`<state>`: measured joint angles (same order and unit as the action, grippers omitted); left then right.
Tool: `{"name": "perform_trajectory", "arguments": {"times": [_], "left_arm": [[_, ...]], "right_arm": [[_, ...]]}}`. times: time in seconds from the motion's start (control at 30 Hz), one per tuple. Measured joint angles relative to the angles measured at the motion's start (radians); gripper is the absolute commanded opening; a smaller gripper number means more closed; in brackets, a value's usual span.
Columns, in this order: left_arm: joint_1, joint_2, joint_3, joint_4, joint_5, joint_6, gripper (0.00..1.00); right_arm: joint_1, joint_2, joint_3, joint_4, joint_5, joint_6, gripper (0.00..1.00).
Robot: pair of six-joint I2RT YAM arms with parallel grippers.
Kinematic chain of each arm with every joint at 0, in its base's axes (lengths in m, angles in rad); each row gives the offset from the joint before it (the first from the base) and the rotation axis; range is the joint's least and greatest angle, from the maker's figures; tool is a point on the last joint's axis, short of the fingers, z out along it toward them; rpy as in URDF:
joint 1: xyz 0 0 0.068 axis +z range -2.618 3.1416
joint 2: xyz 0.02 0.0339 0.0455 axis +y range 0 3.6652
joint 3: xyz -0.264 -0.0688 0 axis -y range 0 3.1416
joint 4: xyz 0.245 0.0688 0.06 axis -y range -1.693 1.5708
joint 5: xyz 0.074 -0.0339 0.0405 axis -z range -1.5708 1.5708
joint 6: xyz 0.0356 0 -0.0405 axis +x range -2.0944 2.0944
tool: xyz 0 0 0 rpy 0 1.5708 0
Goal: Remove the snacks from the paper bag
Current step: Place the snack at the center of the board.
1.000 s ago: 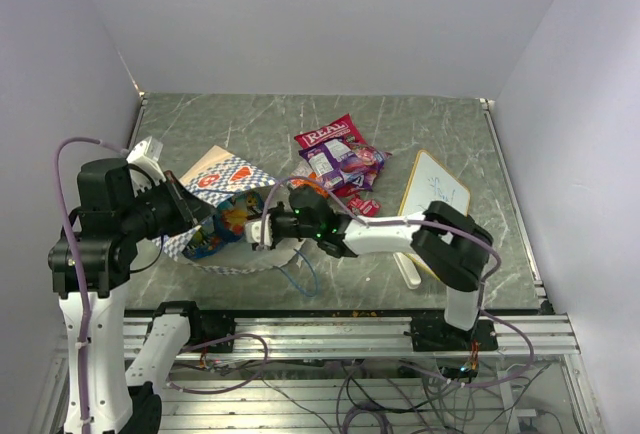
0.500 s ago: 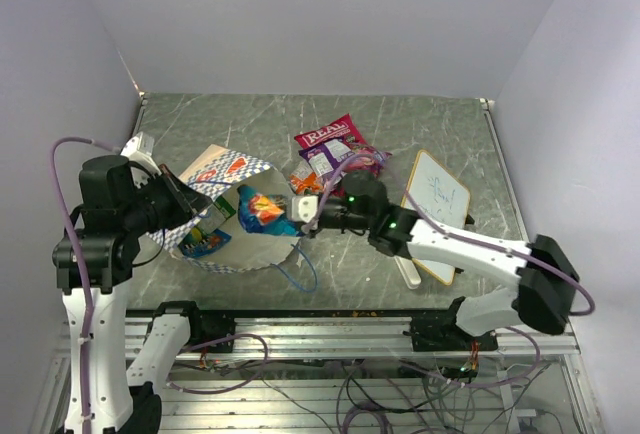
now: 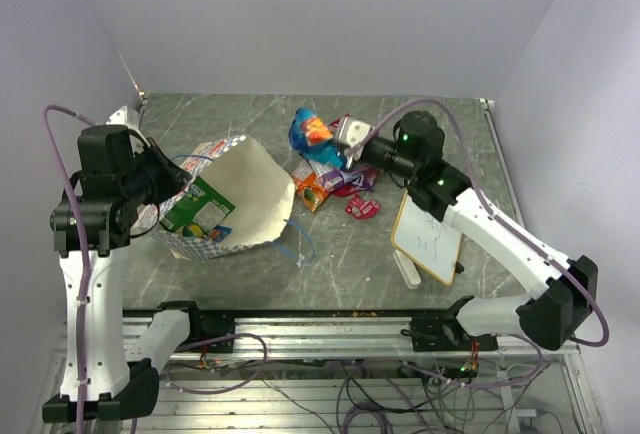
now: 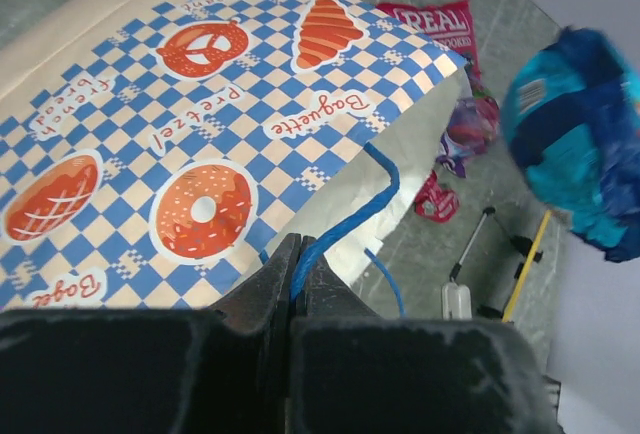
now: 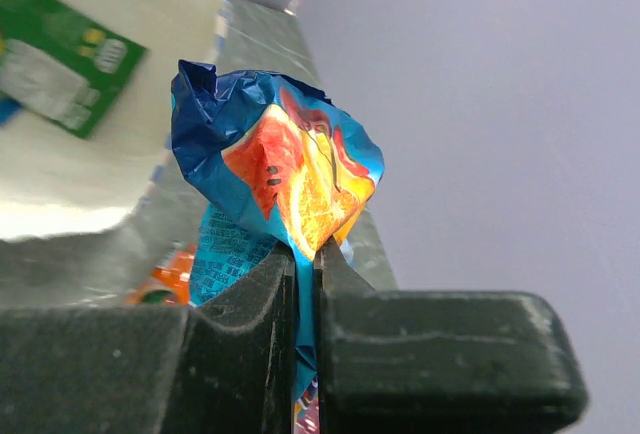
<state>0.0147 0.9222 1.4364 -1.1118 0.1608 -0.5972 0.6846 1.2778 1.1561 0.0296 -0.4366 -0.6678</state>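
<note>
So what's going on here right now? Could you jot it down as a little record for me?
left jaws: shut on the blue string handle of the paper bag
paper bag: lying on its side, mouth open
right jaws: shut on a blue packet, held up in the air
inside the bag: a green packet
already out: red bag, purple packet, orange packet, small red packet
also on the table: a whiteboard

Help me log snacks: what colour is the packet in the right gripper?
Blue packet with orange-yellow print; best in right wrist view.
</note>
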Motion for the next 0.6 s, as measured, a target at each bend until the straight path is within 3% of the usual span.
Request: {"name": "perform_trajectory", "arguments": {"times": [0.23,0.37,0.6], "left_arm": [[0.000,0.097,0.098,-0.016,-0.087,0.045,0.07],[0.000,0.131,0.128,-0.020,-0.094,0.080,0.07],[0.000,0.118,0.128,-0.027,-0.078,0.112,0.07]], "right_arm": [[-0.156,0.131,0.122,0.001,0.034,0.019,0.00],[-0.163,0.268,0.216,-0.034,0.142,-0.023,0.00],[-0.159,0.454,0.224,-0.078,0.338,-0.158,0.00]]}}
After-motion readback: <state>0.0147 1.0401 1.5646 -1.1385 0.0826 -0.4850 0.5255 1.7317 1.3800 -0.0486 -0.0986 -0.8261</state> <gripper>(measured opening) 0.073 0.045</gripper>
